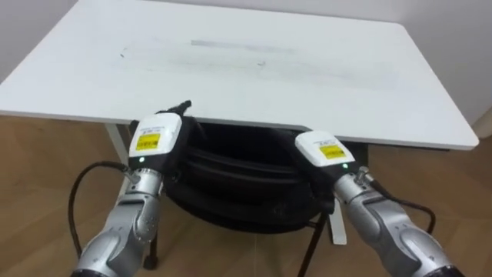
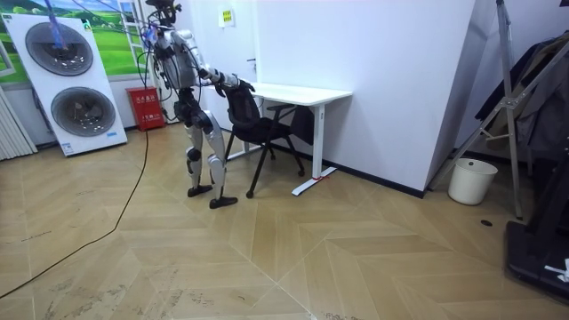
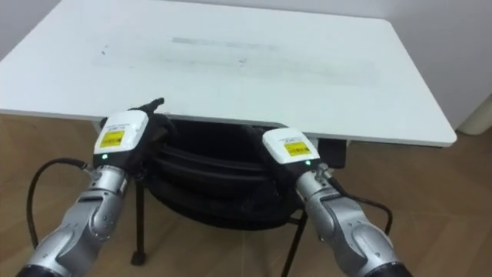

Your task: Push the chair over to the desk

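A black chair (image 1: 246,185) stands in front of me, its seat partly under the white table (image 1: 269,69). My left hand (image 1: 156,137) rests against the left top of the chair's backrest, with a dark finger slanting out to the right over the table edge. My right hand (image 1: 324,150) lies against the right side of the backrest. In the room view I stand upright behind the chair (image 2: 253,120), both arms stretched forward to it, facing the table (image 2: 302,92) by the white wall.
Two stacked washing machines (image 2: 67,84) and a red box (image 2: 148,108) stand at the room view's left behind me. A white bin (image 2: 471,180) and a metal stand (image 2: 511,107) are at its right. Wooden floor (image 2: 267,258) spreads around.
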{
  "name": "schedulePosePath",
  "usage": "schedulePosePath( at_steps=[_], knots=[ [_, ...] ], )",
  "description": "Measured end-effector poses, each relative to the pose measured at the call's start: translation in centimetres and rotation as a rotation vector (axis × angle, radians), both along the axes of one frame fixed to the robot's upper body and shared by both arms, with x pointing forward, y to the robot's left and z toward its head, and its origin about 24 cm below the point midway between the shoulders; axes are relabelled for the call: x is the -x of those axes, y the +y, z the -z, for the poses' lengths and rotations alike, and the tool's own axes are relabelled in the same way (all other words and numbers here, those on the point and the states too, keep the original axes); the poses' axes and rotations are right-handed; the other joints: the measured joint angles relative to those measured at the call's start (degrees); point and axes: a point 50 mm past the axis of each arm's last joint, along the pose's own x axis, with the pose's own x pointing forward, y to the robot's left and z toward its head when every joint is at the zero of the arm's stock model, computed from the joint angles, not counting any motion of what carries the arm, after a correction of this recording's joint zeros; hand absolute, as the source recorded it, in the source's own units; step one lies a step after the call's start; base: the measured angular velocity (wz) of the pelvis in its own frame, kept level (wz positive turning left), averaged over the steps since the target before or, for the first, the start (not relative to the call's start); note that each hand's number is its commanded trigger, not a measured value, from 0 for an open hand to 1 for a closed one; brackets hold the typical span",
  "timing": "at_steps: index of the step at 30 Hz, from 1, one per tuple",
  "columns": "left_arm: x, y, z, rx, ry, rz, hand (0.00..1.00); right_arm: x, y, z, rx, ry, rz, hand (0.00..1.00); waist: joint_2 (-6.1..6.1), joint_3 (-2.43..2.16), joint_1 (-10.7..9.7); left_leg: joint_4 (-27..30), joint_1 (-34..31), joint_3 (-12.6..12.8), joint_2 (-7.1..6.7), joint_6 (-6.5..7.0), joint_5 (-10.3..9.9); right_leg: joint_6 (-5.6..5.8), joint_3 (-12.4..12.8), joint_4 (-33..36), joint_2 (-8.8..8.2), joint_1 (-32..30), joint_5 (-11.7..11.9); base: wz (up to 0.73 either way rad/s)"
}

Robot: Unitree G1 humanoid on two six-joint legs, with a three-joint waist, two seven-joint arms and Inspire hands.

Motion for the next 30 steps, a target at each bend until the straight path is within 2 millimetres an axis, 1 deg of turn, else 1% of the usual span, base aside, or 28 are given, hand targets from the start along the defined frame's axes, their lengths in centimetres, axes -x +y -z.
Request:
schedulePosePath(
  at_steps=[1, 2, 3, 4, 5, 6, 7, 8, 9, 10, 11, 12, 13, 14, 15, 16, 17, 18, 19, 20, 21, 22, 23, 26, 27, 28, 29, 30],
  knots=[
    [0.0, 0.2, 0.0, 0.004, -0.001, -0.009, 0.00, -0.1, 0.0, -0.3, -0.002, -0.011, -0.004, 0.00, 0.14, -0.07, -0.4, 0.0, -0.2, -0.1, -0.08, 0.07, 0.2, 0.03, 0.3, 0.0, 0.05, -0.1, 0.0, 0.07],
    [0.2, 0.7, -0.2, 0.016, -0.005, -0.025, 0.00, -0.3, -0.2, -1.0, -0.017, -0.042, -0.009, 0.00, 0.33, -0.10, -0.9, 0.1, -0.2, -0.1, -0.20, 0.28, 0.4, 0.15, 0.7, 0.0, 0.08, -0.1, 0.1, 0.05],
    [0.3, 1.3, -0.5, 0.039, -0.019, -0.045, 0.00, -0.5, -0.6, -2.1, -0.047, -0.083, -0.011, 0.00, 0.39, -0.11, -1.6, 0.2, -0.3, -0.1, -0.22, 0.35, 0.4, 0.44, 0.7, -0.4, 0.12, -0.1, 0.3, 0.00],
    [0.3, 1.6, -0.8, 0.050, -0.035, -0.059, 0.00, -0.5, -0.8, -2.4, -0.041, -0.094, -0.030, 0.00, 0.42, -0.09, -1.8, 0.1, -0.4, 0.0, -0.20, 0.39, 0.4, 0.72, 0.8, -0.9, 0.24, 0.0, 0.5, 0.00],
    [0.3, 2.5, -1.8, 0.066, -0.087, -0.094, 0.00, -0.2, -1.2, -3.0, -0.036, -0.119, -0.035, 0.00, 0.41, -0.11, -2.0, 0.1, -0.4, -0.1, -0.23, 0.52, 0.6, 1.08, 1.0, -1.1, 0.28, 0.0, 0.9, 0.00],
    [0.5, 3.7, -2.6, 0.071, -0.130, -0.138, 0.00, 0.5, -1.4, -4.1, -0.030, -0.164, -0.061, 0.00, 0.54, -0.12, -1.9, 0.1, -0.3, -0.1, -0.52, 0.74, 0.8, 1.07, 1.5, -1.0, 0.24, 0.0, 1.1, 0.00],
    [0.5, 4.4, -3.0, 0.074, -0.161, -0.167, 0.00, 0.9, -1.5, -4.5, -0.023, -0.180, -0.086, 0.00, 0.58, -0.10, -1.9, 0.1, -0.3, 0.0, -0.66, 0.83, 0.9, 1.05, 1.8, -1.1, 0.23, 0.1, 1.2, 0.00],
    [0.7, 5.5, -3.4, 0.081, -0.178, -0.211, 0.00, 1.2, -2.3, -5.7, -0.053, -0.222, -0.089, 0.00, 0.63, -0.06, -2.0, 0.3, -0.2, 0.2, -0.85, 0.94, 0.9, 1.04, 2.2, -1.8, 0.22, 0.4, 1.5, -0.09],
    [0.8, 6.5, -3.8, 0.092, -0.211, -0.257, 0.00, 1.0, -3.9, -7.1, -0.095, -0.298, -0.037, 0.00, 0.65, -0.04, -1.9, 0.4, -0.3, 0.6, -0.87, 1.13, 0.8, 1.15, 3.0, -2.1, 0.43, 0.2, 1.9, -0.12],
    [0.9, 7.1, -4.2, 0.096, -0.253, -0.282, 0.00, 0.8, -5.0, -8.2, -0.132, -0.363, 0.018, 0.00, 0.66, -0.04, -1.9, 0.5, -0.4, 0.9, -0.90, 1.20, 0.7, 1.26, 3.8, -2.1, 0.63, 0.0, 2.0, -0.16],
    [1.1, 8.1, -6.1, 0.128, -0.387, -0.330, 0.00, 0.6, -7.6, -10.9, -0.204, -0.521, 0.149, 0.00, 0.76, -0.02, -2.0, 0.7, -0.7, 1.2, -1.08, 1.53, 0.5, 1.31, 5.4, -2.4, 0.98, 0.0, 2.0, -0.18],
    [1.4, 8.9, -8.5, 0.179, -0.556, -0.371, 0.00, 0.6, -10.3, -13.6, -0.287, -0.685, 0.291, 0.00, 1.05, -0.36, -2.0, 0.8, -0.5, 1.8, -1.13, 1.84, -0.2, 1.31, 6.7, -3.0, 1.37, 0.0, 2.0, -0.21],
    [1.7, 9.4, -9.8, 0.203, -0.645, -0.388, 0.00, 0.7, -11.6, -15.0, -0.333, -0.768, 0.356, 0.00, 1.15, -0.49, -1.9, 0.7, -0.3, 2.2, -1.16, 1.72, -0.4, 1.30, 7.2, -3.0, 1.52, 0.0, 2.0, -0.28],
    [2.3, 10.5, -11.9, 0.235, -0.804, -0.418, 0.00, 1.5, -13.9, -17.5, -0.410, -0.929, 0.460, 0.00, 1.50, -0.73, -2.0, 0.5, 0.3, 3.0, -1.34, 2.01, -0.7, 1.31, 7.9, -3.0, 1.39, 0.1, 2.0, -0.27],
    [2.9, 11.6, -13.0, 0.247, -0.902, -0.451, 0.00, 2.4, -15.6, -19.1, -0.481, -1.039, 0.530, 0.00, 1.88, -0.81, -2.0, -0.3, 1.6, 3.5, -1.53, 2.27, -0.7, 1.29, 8.5, -3.1, 1.33, 0.9, 2.0, -0.23],
    [3.3, 12.4, -13.4, 0.248, -0.937, -0.474, 0.00, 2.9, -16.5, -19.6, -0.520, -1.084, 0.564, 0.00, 2.00, -0.76, -2.0, -0.5, 2.3, 3.7, -1.58, 2.41, -0.7, 1.16, 8.8, -3.2, 1.32, 1.5, 1.9, -0.23],
    [4.1, 13.7, -13.9, 0.256, -0.985, -0.527, 0.00, 3.9, -17.8, -20.0, -0.574, -1.147, 0.625, 0.00, 1.92, -0.66, -2.6, -0.8, 3.5, 4.0, -1.65, 2.63, -1.1, 0.98, 9.5, -3.2, 1.50, 2.3, 1.6, -0.16],
    [5.1, 14.9, -14.0, 0.263, -1.027, -0.592, 0.00, 4.9, -18.9, -20.1, -0.611, -1.194, 0.684, 0.00, 2.14, -0.66, -3.4, -0.8, 4.0, 4.1, -1.65, 2.71, -1.5, 0.95, 9.7, -3.6, 1.62, 2.9, 1.6, -0.15],
    [5.5, 15.4, -13.9, 0.274, -1.046, -0.626, 0.00, 5.4, -19.4, -20.0, -0.627, -1.216, 0.714, 0.00, 2.26, -0.63, -3.7, -0.8, 4.0, 4.1, -1.65, 2.74, -1.6, 0.96, 9.7, -3.8, 1.65, 3.0, 1.6, -0.06],
    [6.5, 16.2, -13.5, 0.312, -1.072, -0.694, 0.00, 6.3, -20.1, -19.7, -0.647, -1.248, 0.771, 0.00, 2.25, -0.45, -4.7, -0.9, 4.0, 4.3, -1.67, 2.83, -1.8, 0.96, 9.8, -3.8, 1.66, 3.0, 1.6, -0.07],
    [7.3, 16.8, -12.9, 0.351, -1.078, -0.753, 0.00, 7.1, -20.8, -19.4, -0.658, -1.271, 0.820, 0.00, 2.27, -0.33, -5.2, -1.0, 4.0, 4.5, -1.67, 2.90, -2.0, 1.04, 10.0, -3.8, 1.68, 2.9, 1.5, -0.09],
    [7.7, 17.1, -12.5, 0.367, -1.070, -0.778, 0.00, 7.5, -21.1, -19.1, -0.666, -1.278, 0.845, 0.00, 2.26, -0.25, -5.4, -1.0, 4.0, 4.6, -1.67, 2.94, -2.1, 1.08, 10.0, -3.9, 1.70, 2.9, 1.5, -0.08],
    [8.4, 17.5, -11.6, 0.396, -1.044, -0.818, 0.00, 8.4, -21.7, -18.7, -0.677, -1.291, 0.895, 0.00, 2.12, -0.12, -6.0, -1.0, 4.1, 4.7, -1.67, 3.00, -2.3, 1.17, 10.1, -3.9, 1.71, 2.9, 1.3, -0.10],
    [10.5, 18.4, -9.5, 0.434, -0.971, -0.922, 0.00, 10.4, -22.8, -17.5, -0.685, -1.329, 1.008, 0.00, 2.44, -0.03, -6.1, -0.9, 4.5, 6.5, -1.32, 3.08, -3.5, 1.26, 12.0, -4.2, 2.37, 2.7, 1.2, -0.26],
    [11.3, 18.7, -8.7, 0.465, -0.948, -0.963, 0.00, 11.4, -23.1, -16.6, -0.707, -1.334, 1.068, 0.00, 2.70, -0.22, -6.3, -1.2, 4.7, 6.8, -1.30, 3.18, -3.7, 1.13, 12.4, -4.4, 2.46, 2.7, 1.3, -0.25],
    [11.6, 18.7, -8.3, 0.484, -0.937, -0.985, 0.00, 11.9, -23.3, -16.1, -0.719, -1.333, 1.102, 0.00, 2.77, -0.32, -6.3, -1.3, 4.8, 7.0, -1.29, 3.22, -3.8, 0.92, 12.5, -4.6, 2.51, 2.8, 1.4, -0.11],
    [12.4, 18.9, -7.1, 0.509, -0.901, -1.036, 0.00, 13.0, -23.7, -14.9, -0.755, -1.323, 1.175, 0.00, 3.07, -0.56, -6.3, -1.4, 4.9, 7.1, -1.30, 3.34, -4.1, 0.87, 12.6, -4.9, 2.52, 2.9, 1.4, -0.07],
    [13.3, 19.1, -5.6, 0.529, -0.842, -1.097, 0.00, 14.2, -23.9, -13.3, -0.789, -1.291, 1.263, 0.00, 3.43, -0.57, -6.4, -1.6, 5.2, 7.2, -1.30, 3.44, -4.3, 0.96, 12.7, -5.0, 2.52, 3.1, 1.4, -0.05]
  ],
)
